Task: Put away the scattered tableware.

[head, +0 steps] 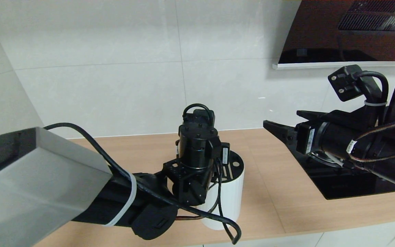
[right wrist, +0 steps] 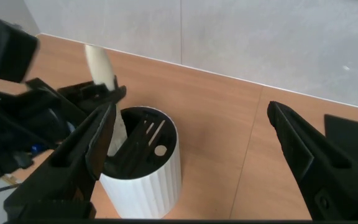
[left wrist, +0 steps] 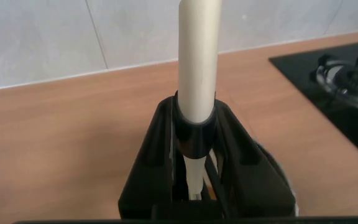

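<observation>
- Left arm (head: 39,178): grey boxy housing is followed by black links; a black cable (head: 91,141) is bound by a white tie (head: 129,197).
- Screws are noted on the black cylindrical wrist cap (head: 197,132).
- Right arm (head: 341,140): black, marked with a white label (head: 310,140); a brown cable (head: 382,128) and tapered fingers (right wrist: 316,162) are recorded.

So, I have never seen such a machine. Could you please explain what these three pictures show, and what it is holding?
It is a robot with two arms, each ending in a two-fingered gripper. The wide picture comes from a camera on its head. The other two come from cameras on its wrists, looking along the grippers.

On the wooden counter stands a white holder with a slotted black top, and a black cooktop lies to its right.

The left gripper is shut on a pale handle at the top of the holder. The lower end is hidden, so I cannot tell which utensil it is. The right gripper is open and holds nothing.
</observation>
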Controlling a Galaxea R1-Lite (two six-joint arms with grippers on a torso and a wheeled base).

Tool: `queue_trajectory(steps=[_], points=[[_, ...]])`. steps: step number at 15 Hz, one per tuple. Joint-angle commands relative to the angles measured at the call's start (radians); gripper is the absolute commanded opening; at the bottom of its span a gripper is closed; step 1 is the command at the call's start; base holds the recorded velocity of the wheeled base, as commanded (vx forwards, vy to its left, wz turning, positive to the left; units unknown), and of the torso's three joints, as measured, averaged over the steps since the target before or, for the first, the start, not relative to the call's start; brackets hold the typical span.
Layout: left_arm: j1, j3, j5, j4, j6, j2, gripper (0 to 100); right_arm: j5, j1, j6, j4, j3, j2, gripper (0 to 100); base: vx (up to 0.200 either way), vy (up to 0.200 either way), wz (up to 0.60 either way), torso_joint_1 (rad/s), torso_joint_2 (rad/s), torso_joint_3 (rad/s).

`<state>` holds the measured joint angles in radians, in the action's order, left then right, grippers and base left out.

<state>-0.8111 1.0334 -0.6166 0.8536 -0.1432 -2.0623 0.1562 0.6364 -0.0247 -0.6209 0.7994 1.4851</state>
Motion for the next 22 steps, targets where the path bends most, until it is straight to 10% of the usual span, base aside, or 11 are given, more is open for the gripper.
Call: queue_trajectory(steps=[1,2,3,11,15,18,22], points=[[0.000,-0.001,-0.002,-0.001,-0.001,-0.010,0,0.000,0.000,0.000,0.000,0.000,0.003,100,0.000,0.000,0.00,0.000,0.00,0.000],[0.000,-0.001,-0.005,-0.001,-0.001,-0.010,0,0.000,0.000,0.000,0.000,0.000,0.003,100,0.000,0.000,0.00,0.000,0.00,0.000],[-0.002,-0.001,-0.006,0.001,-0.001,-0.010,100,0.000,0.000,0.000,0.000,0.000,0.003,100,0.000,0.000,0.00,0.000,0.00,0.000],[-0.017,-0.032,0.006,0.030,-0.042,0.062,100,0.000,0.002,0.000,0.000,-0.003,0.003,100,0.000,0.000,0.00,0.000,0.00,0.000],[-0.016,-0.204,0.143,0.108,-0.045,0.383,100,0.005,-0.021,0.003,-0.010,-0.009,-0.039,100,0.000,0.000,0.00,0.000,0.00,0.000],[0.165,-0.415,0.390,0.082,-0.036,0.677,100,0.022,-0.047,0.005,-0.011,-0.062,-0.137,100,0.000,0.000,0.00,0.000,0.00,0.000],[0.405,-0.578,0.422,-0.202,-0.038,1.084,100,-0.003,-0.247,0.003,0.000,-0.284,-0.424,100,0.000,0.000,0.00,0.000,0.00,0.000]])
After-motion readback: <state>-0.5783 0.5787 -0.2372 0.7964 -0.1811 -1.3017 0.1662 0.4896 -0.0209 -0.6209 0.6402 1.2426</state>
